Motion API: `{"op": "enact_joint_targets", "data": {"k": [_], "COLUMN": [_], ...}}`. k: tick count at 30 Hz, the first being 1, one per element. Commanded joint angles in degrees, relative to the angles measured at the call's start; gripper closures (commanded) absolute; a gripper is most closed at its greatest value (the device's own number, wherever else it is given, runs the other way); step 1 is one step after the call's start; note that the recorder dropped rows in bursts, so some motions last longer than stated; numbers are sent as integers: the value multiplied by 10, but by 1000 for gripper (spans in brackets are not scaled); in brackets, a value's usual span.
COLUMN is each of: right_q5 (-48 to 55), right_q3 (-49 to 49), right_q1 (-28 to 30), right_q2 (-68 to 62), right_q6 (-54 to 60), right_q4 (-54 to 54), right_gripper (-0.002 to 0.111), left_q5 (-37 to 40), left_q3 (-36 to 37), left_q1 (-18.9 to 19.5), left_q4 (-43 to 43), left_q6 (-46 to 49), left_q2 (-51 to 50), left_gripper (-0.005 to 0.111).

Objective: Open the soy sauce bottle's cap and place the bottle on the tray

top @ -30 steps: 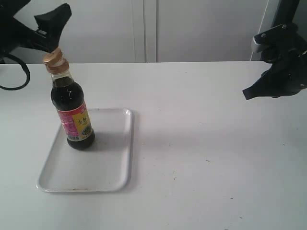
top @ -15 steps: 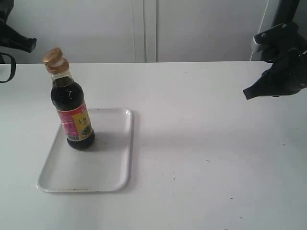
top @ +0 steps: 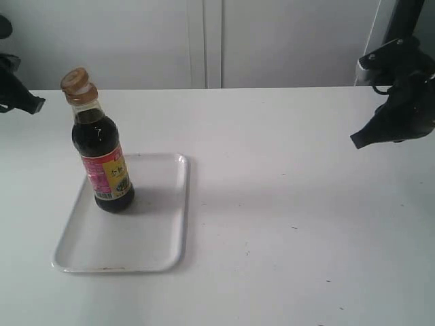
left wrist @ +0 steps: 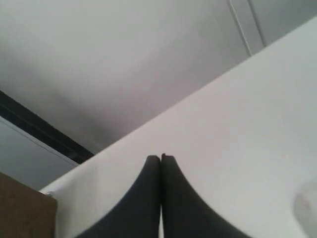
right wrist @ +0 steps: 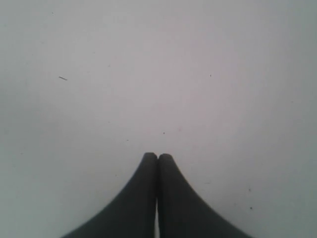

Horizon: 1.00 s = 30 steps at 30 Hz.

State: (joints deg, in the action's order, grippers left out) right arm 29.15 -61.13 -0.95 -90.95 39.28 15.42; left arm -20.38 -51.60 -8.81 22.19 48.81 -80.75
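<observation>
Exterior view shows the soy sauce bottle (top: 102, 155) standing upright on the tray (top: 146, 244), toward the tray's far left part, with the cap (top: 76, 81) tipped to one side on the neck as if flipped up on its hinge. The left pincer (top: 27, 103) hangs at the far left edge, well apart from the bottle and about level with its shoulder; the right pincer (top: 363, 138) hangs above the table (top: 285, 224) far off on the other side.

Handling, as a judgement: the bottle looks nearly full of dark liquid, so fairly heavy for its size, stiff and smooth-walled, and likely slippery on the bare shoulder. The labelled belly offers the widest, least slick surface for a grip; the narrow neck just under the cap is the other option but gives more lever for tipping. With the cap raised, a tilt could spill.

Left wrist view shows what the outside camera cannot: the left pincer (left wrist: 160, 159) has its two black tips pressed together, holding nothing, with table edge and wall ahead. Right wrist view likewise shows the right pincer (right wrist: 157, 157) with tips together, empty, over bare table. Neither wrist view shows bottle or tray.
</observation>
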Motion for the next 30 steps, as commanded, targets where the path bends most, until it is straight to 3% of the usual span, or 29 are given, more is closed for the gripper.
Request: {"op": "enact_joint_targets", "data": {"k": [1, 7, 17, 22, 30], "right_q5": [56, 97, 130, 112, -14], "right_q3": [-32, -47, -47, -40, 36], "right_q1": [4, 4, 4, 4, 4], "right_q2": [2, 8, 62, 112, 213], "right_q6": [-73, -192, -228, -230, -252], "right_q4": [-58, -170, -176, -166, -150], "right_gripper": [108, 108, 108, 108, 108], "left_q5": [121, 238, 415, 432, 442], "left_q3": [-28, -45, -46, -44, -28], "left_q1": [1, 1, 1, 1, 1], "left_q4": [30, 24, 7, 26, 26], "left_q6": [18, 38, 39, 13, 4], "left_q2": [22, 69, 122, 160, 246], "left_gripper": [107, 107, 107, 107, 107]}}
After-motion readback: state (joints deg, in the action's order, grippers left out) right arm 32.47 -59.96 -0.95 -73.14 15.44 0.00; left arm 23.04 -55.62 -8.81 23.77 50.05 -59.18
